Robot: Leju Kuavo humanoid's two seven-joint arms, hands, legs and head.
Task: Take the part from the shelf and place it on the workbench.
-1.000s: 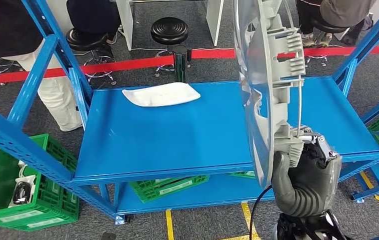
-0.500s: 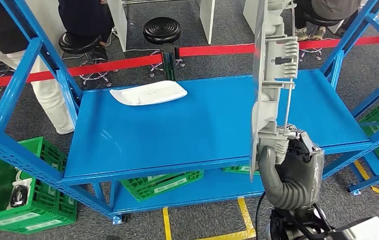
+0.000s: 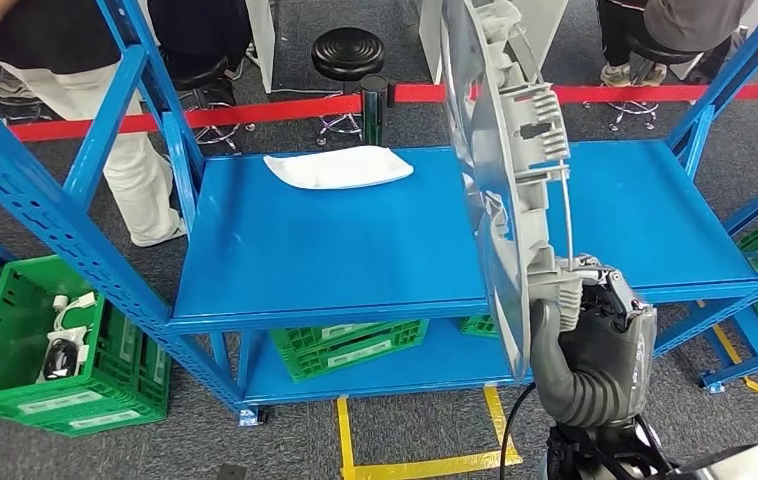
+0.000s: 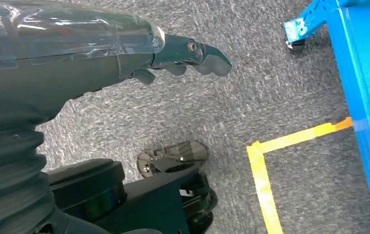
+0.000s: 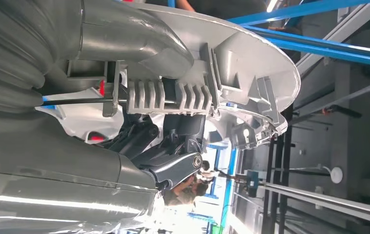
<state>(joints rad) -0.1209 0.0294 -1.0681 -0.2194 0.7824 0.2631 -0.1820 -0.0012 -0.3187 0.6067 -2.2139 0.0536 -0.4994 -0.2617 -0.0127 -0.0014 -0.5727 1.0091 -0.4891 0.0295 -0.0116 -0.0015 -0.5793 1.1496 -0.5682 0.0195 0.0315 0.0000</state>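
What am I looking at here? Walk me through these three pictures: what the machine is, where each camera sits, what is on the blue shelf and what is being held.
This is a humanoid robot with two silver arms, each ending in a hand. The wide picture comes from a camera high on its body, looking forward and down. There its right hand holds a large grey moulded plastic part upright by its lower edge. Behind it stands a blue metal shelf rack with a white shallow tray lying on its upper board. Green plastic crates sit on the floor and on the lower shelf, and people stand beyond a red barrier tape.

The other two pictures come from cameras at the wrists, so they look turned. The right wrist view shows the same grey part up close. The left wrist view shows the left hand hanging over grey carpet, holding nothing.
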